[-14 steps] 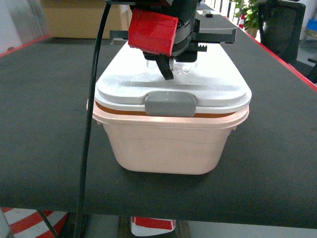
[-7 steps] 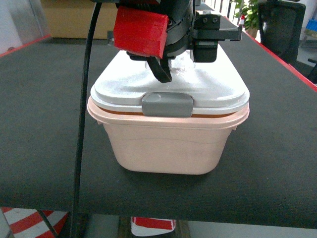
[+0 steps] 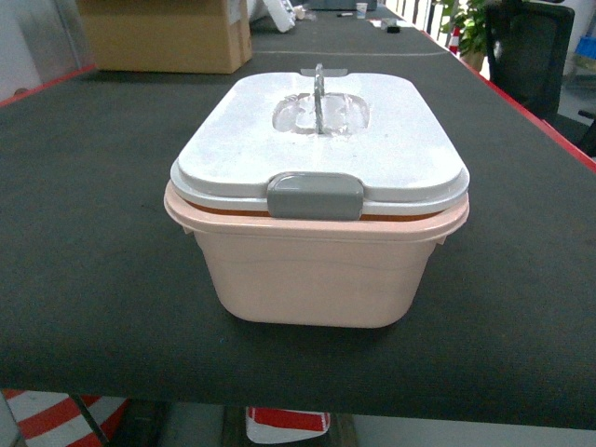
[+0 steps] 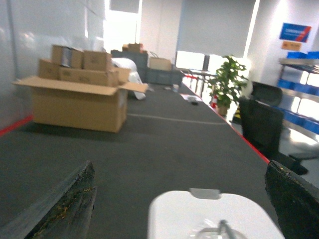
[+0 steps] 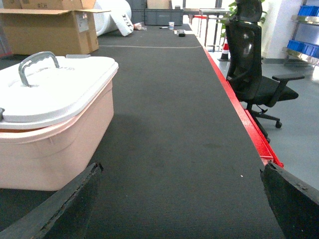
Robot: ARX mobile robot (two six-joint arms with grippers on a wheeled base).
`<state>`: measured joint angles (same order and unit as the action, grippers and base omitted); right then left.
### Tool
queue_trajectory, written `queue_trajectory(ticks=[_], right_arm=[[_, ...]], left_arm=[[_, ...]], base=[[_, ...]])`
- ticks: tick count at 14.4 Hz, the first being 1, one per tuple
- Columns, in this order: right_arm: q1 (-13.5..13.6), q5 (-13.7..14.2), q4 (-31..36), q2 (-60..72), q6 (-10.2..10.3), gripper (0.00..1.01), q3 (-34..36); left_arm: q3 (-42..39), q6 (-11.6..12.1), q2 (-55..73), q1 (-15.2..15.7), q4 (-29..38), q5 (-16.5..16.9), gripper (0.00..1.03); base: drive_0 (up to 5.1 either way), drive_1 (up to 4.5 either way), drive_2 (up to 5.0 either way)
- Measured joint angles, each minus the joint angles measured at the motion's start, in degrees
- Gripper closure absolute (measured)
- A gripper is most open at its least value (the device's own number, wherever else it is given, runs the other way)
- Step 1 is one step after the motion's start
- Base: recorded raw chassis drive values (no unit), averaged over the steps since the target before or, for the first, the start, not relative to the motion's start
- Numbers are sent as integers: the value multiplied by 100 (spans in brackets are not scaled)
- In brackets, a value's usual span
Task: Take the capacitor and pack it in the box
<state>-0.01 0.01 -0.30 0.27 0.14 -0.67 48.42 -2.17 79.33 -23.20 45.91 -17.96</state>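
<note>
**Box shut, both grippers empty, no capacitor anywhere**

Left gripper (image 4: 179,199) has its jaws spread wide with nothing between them, hanging above and behind the box (image 3: 317,270), looking down the long table (image 3: 84,214). Right gripper (image 5: 182,199) is also wide open and empty, sitting low just off the box's right side, apart from it. Neither arm shows in the head view.

The box sits mid-table with its white lid (image 3: 321,140) on, the grey handle (image 3: 318,88) standing upright and the front latch (image 3: 315,196) down, as far as I can tell. No capacitor in any view, so it's either packed inside or out of frame.

My guess: this is the closing end of the job, or a reset. If anything's left, the next move needs a capacitor located first, then that lid off again. Cardboard boxes (image 4: 75,99) and an office chair (image 5: 251,59) are well away.
</note>
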Motion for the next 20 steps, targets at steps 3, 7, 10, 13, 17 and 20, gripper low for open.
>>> queue_trajectory(ticks=[3, 7, 10, 13, 17, 20], right_arm=[[0, 0, 0, 0, 0, 3, 0], [0, 0, 0, 0, 0, 3, 0], [0, 0, 0, 0, 0, 3, 0], [0, 0, 0, 0, 0, 3, 0], [0, 0, 0, 0, 0, 3, 0], [0, -2, 0, 0, 0, 3, 0]], left_arm=[[-879, 227, -647, 286, 431, 105, 5], [-2914, 461, -2118, 1064, 96, 570, 5], [-2900, 304, -2199, 1139, -291, 557, 7], [-3425, 256, -3071, 1517, -1154, 938, 46], [-4048, 254, -3877, 1821, -1342, 1287, 96], [-4354, 234, -4489, 2334, -1676, 1777, 101]], base=[[0, 0, 0], [0, 0, 0], [0, 0, 0], [0, 0, 0], [0, 0, 0], [0, 0, 0]])
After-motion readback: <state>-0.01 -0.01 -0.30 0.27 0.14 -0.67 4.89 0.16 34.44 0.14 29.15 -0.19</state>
